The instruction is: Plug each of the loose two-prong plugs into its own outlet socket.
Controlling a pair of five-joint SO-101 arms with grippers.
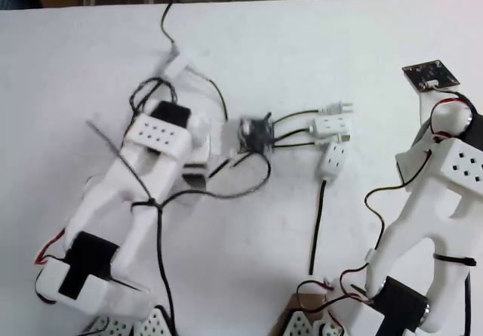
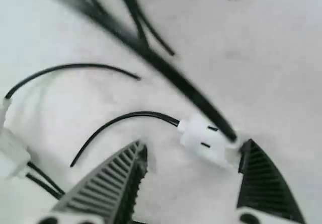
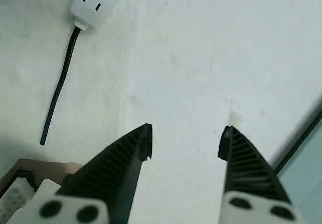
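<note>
**Left jaws wide open around a socket, right ones empty**

So the left gripper (image 2: 193, 147) has its jaws spread wide, with a white outlet socket (image 2: 204, 141) lying between them, just beside one finger and not clamped. The right gripper (image 3: 187, 130) hangs over the tabletop (image 3: 201, 58), jaws open, holding nothing. The loose plugs (image 1: 330, 127) sit mid-tabletop next to another socket (image 1: 332, 158).

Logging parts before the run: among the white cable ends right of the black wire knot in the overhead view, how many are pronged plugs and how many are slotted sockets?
Pronged plugs: 2
Slotted sockets: 2
Total: 4
</note>
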